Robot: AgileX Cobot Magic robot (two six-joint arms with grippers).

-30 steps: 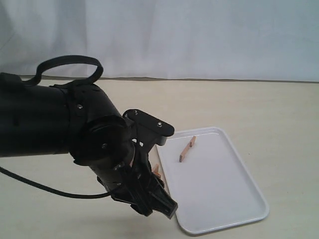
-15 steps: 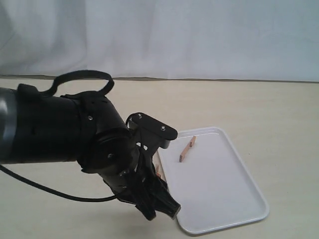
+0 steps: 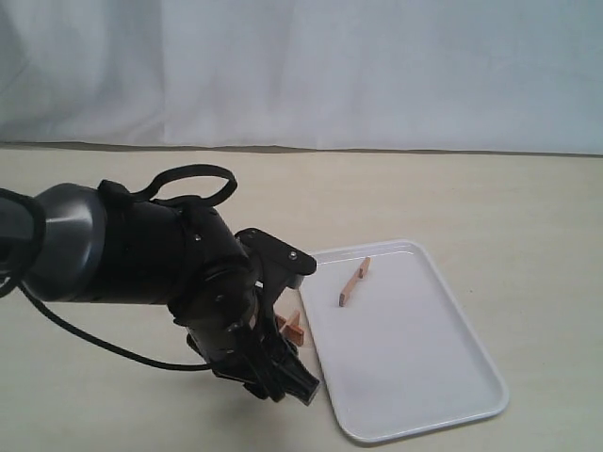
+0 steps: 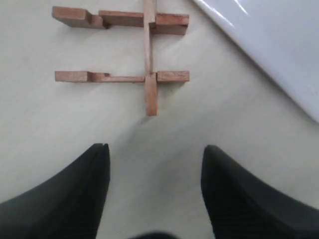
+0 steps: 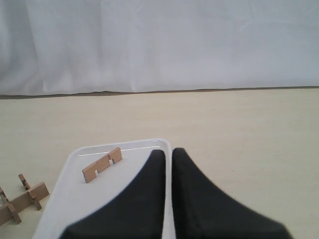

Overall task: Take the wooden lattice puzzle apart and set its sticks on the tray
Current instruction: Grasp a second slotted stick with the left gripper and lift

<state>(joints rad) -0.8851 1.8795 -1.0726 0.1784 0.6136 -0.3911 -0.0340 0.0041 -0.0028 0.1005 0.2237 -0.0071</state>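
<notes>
Left wrist view: left tool (image 4: 154, 169) spread wide, empty, just short of the wooden lattice puzzle (image 4: 134, 55).
Puzzle: 3 sticks interlocked on the desk (image 3: 528, 207), at the tray's (image 3: 415, 377) 9 o'clock, exterior view.
Tray: 1 stick (image 3: 354, 282) near 11 o'clock.
Right tool (image 5: 168, 164): clenched, empty.
Handling: light, stiff wood; pinch the crossing stick's (image 4: 150, 94) free end.
Room: tray rim close; desk open beyond.

White cloth backdrop (image 3: 377, 66), pale beige tabletop (image 3: 490, 198), soft even light
</notes>
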